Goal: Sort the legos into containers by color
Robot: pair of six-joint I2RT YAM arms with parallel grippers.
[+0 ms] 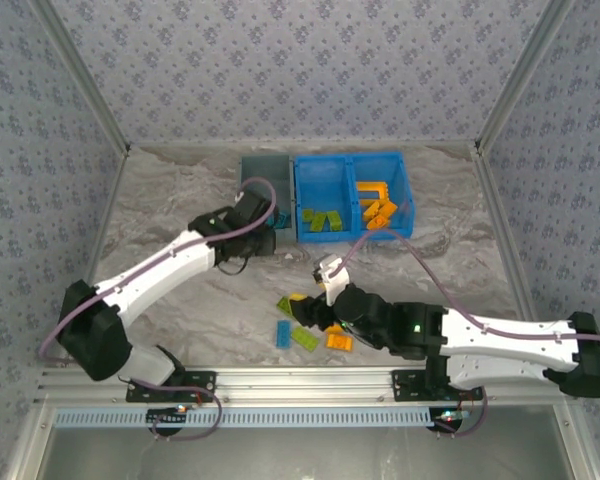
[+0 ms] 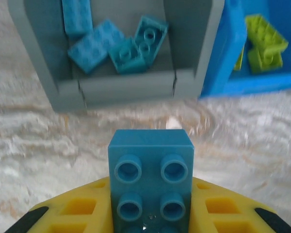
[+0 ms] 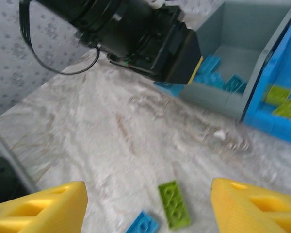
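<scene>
My left gripper (image 1: 266, 226) is shut on a blue brick (image 2: 150, 170), held just in front of the grey-blue bin (image 2: 126, 90), which holds several blue bricks (image 2: 114, 43). The bright blue bin (image 1: 346, 160) has lime green bricks (image 1: 322, 221) in its left compartment and orange ones (image 1: 377, 205) in its right. My right gripper (image 3: 148, 213) hangs open over the loose bricks on the table, above a lime brick (image 3: 174, 204) and a blue brick (image 3: 141, 224). In the top view a blue brick (image 1: 282, 331), a green brick (image 1: 304, 338) and an orange brick (image 1: 338, 341) lie beside the right gripper (image 1: 316, 312).
The left arm's black wrist (image 3: 145, 34) shows at the upper left of the right wrist view, close to the grey-blue bin (image 3: 233, 58). Patterned walls enclose the marbled table (image 1: 180, 200). Both bins stand side by side at the back.
</scene>
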